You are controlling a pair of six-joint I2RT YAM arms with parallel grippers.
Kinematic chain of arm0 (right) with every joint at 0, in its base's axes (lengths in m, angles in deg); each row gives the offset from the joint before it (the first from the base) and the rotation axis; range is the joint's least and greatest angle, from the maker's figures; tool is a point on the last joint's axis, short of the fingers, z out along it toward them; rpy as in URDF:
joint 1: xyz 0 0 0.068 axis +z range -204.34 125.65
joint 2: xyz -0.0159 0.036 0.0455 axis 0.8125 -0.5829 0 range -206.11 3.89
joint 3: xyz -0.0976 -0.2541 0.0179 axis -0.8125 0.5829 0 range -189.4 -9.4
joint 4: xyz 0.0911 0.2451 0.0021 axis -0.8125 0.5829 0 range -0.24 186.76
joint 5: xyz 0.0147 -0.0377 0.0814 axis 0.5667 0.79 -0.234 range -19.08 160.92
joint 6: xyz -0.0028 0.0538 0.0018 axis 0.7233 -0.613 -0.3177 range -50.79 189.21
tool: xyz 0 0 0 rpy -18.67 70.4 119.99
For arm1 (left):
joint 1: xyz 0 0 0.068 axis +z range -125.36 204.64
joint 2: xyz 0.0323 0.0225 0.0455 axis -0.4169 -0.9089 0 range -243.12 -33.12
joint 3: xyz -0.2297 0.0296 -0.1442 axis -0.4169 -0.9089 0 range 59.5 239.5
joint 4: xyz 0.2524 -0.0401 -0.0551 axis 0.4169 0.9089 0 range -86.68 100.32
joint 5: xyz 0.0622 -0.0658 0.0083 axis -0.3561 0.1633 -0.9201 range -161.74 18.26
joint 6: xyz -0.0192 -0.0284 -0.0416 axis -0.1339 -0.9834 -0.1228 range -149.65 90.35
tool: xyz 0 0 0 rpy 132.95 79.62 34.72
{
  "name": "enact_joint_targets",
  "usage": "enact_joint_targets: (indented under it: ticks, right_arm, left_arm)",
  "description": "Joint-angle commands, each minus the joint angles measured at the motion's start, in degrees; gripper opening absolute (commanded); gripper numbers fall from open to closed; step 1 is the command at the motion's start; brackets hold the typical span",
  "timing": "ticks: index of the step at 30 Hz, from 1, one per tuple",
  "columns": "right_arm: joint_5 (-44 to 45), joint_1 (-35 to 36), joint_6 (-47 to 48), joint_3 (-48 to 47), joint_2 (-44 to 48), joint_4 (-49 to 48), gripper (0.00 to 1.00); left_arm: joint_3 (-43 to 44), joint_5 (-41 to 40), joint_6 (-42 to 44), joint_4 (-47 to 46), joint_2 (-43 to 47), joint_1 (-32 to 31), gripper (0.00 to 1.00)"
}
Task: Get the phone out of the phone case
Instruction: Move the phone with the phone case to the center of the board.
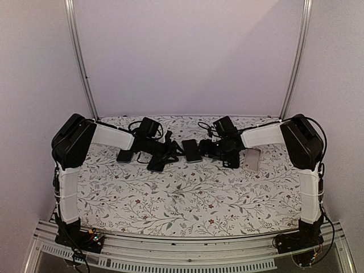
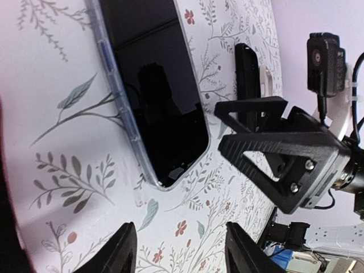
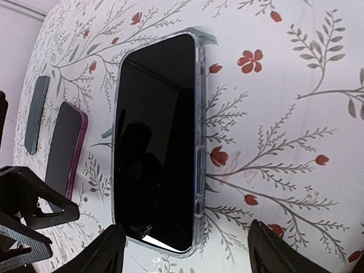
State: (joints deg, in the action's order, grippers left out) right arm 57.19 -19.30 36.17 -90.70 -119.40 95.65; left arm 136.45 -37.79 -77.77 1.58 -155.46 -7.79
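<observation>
A black phone [image 1: 191,151] lies screen up in the middle of the floral cloth, still sitting in its clear phone case [image 3: 199,131]. My left gripper [image 2: 181,253] is open just short of one end of the phone [image 2: 153,96], with only cloth between its fingertips. From the opposite long side, near the same end, my right gripper [image 3: 187,256] faces the phone [image 3: 153,148], open wide, its fingertips just short of that end and off the case. The clear case rim [image 2: 122,108] wraps the phone's edge. In the top view both grippers, left [image 1: 170,153] and right [image 1: 207,149], flank the phone closely.
A purple-cased phone [image 3: 65,153] and a grey-green phone [image 3: 37,114] lie behind my left gripper. A silver phone [image 1: 252,159] lies under my right arm, beside a black phone [image 2: 247,79]. Another dark phone [image 1: 124,155] lies by my left arm.
</observation>
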Motion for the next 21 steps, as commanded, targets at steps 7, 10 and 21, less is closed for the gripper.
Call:
enact_joint_targets:
  ticks: [7, 10, 21]
  right_arm:
    - [12.1, 4.6, 9.1, -12.7, -5.3, 13.8, 0.98]
    - [12.8, 5.6, 9.5, -16.2, -8.0, 16.6, 0.99]
    - [21.6, 8.6, 11.1, -26.6, -15.5, 26.5, 0.99]
  left_arm:
    - [-9.5, -3.4, 3.3, -2.7, 6.9, 4.1, 0.55]
    - [-11.2, -3.9, 3.8, -2.7, 7.5, 5.3, 0.55]
    - [-11.8, -3.0, 4.3, -3.2, 9.2, 7.0, 0.55]
